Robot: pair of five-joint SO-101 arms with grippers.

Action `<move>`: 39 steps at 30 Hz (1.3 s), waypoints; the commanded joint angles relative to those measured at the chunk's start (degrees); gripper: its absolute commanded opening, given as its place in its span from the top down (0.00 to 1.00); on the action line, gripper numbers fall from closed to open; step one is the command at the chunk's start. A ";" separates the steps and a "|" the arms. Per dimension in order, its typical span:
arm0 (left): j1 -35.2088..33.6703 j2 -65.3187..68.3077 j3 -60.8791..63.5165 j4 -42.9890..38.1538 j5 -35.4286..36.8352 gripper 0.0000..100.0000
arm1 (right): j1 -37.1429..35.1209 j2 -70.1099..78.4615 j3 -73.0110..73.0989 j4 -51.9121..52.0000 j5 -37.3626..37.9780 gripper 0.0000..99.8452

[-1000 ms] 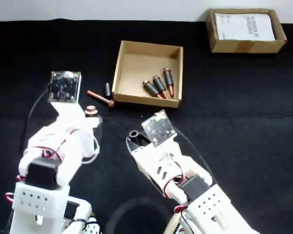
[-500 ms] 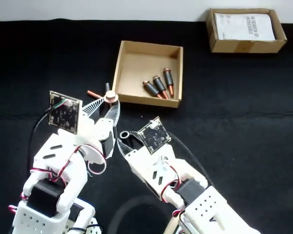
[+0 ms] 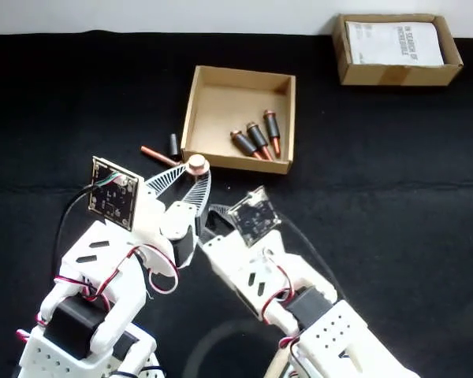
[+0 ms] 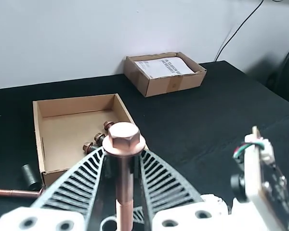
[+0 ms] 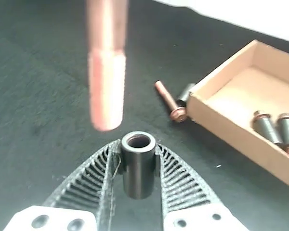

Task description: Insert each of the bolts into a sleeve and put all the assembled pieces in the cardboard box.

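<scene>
Right now you are mid-insertion: your left pincer [image 4: 121, 154] is clamped on an upright bolt [image 4: 125, 138], head up, and your right pincer [image 5: 137, 146] grips a sleeve [image 5: 137, 169], bore upward. The bolt's tip hangs just above and beside the bore. Next you'll likely need to centre it over the opening, then lower straight.

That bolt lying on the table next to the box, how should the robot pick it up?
Probably best to grip the loose bolt at mid-shaft, coming straight down with the fingers across it. It lies flat, with its head close to the cardboard box and a loose sleeve beside it, so the head end is crowded.
</scene>
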 commanded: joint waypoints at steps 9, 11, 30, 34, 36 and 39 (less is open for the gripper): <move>-3.91 -0.22 6.81 -8.44 0.00 0.99 | 1.63 -1.80 -0.84 -1.10 -0.44 0.99; -4.35 -0.22 7.96 -10.64 0.00 0.99 | 1.63 -1.80 -0.84 -1.10 -0.44 0.99; -2.86 -0.13 14.46 -14.15 5.80 0.99 | 1.63 -1.80 -0.92 -1.10 -0.44 0.99; -2.77 -0.13 14.46 -15.03 5.80 0.99 | 1.63 -1.80 -0.92 -1.10 -0.44 0.99; -2.77 -0.04 14.37 -15.38 5.80 0.99 | 1.63 -1.80 -0.92 -1.10 -0.44 0.99; -2.77 -0.04 14.29 -15.38 5.98 0.99 | 1.63 -1.80 -0.92 -1.10 -0.44 0.99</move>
